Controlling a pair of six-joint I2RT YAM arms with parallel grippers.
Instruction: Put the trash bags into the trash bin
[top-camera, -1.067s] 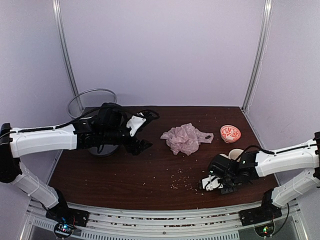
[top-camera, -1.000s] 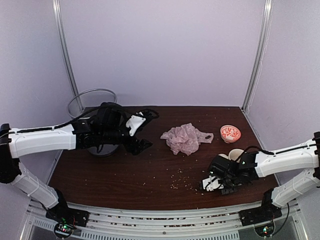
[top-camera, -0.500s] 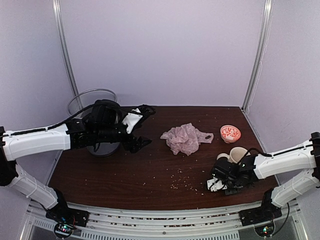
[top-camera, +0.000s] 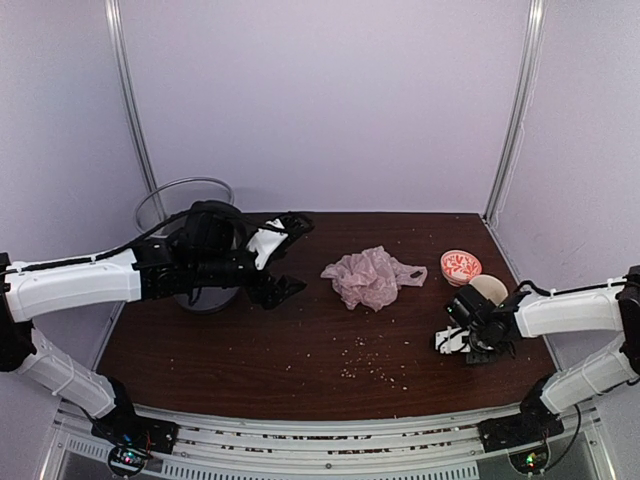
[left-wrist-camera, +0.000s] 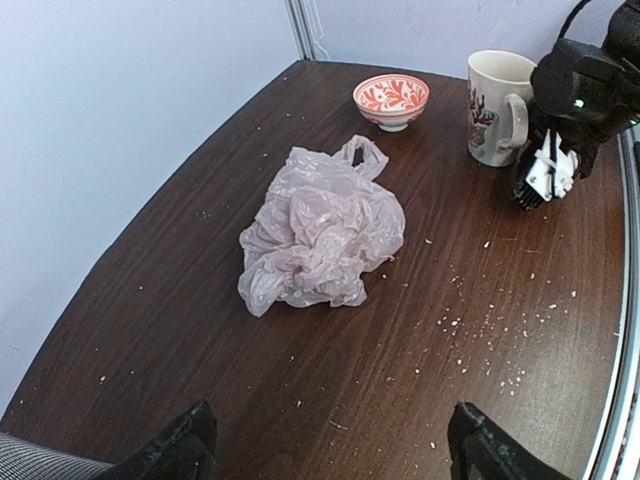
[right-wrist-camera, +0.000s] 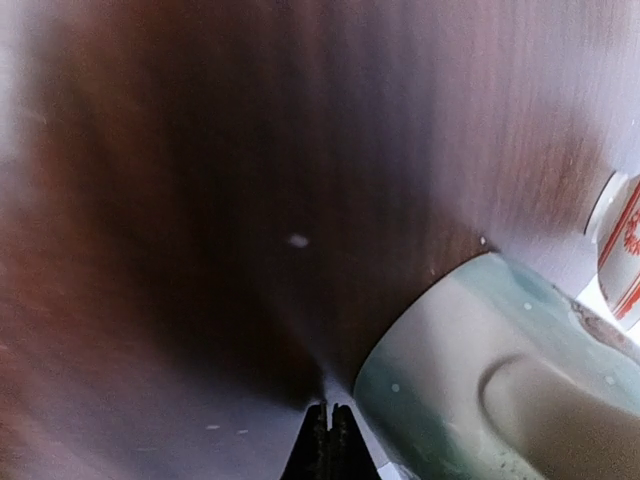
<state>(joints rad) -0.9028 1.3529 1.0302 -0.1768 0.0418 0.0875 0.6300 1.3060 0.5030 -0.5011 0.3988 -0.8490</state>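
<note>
bag: trash bag (top-camera: 372, 278) lies crumpled mid-frame on the table (top-camera: 250, 350), well apart from the trash bin (top-camera: 185, 180) at upper left | feel: we judge it featherlight, limp, slippery; pinch the bunched top | left gripper (top-camera: 290, 255) spread wide, empty | right gripper (top-camera: 442, 343) pressed closed, empty

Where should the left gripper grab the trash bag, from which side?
Probably the bunched crown of the trash bag, from above and its left, where the open left gripper stands. It lies as a loose mound; its loop handle lies on the far side, toward the bowl.
</note>
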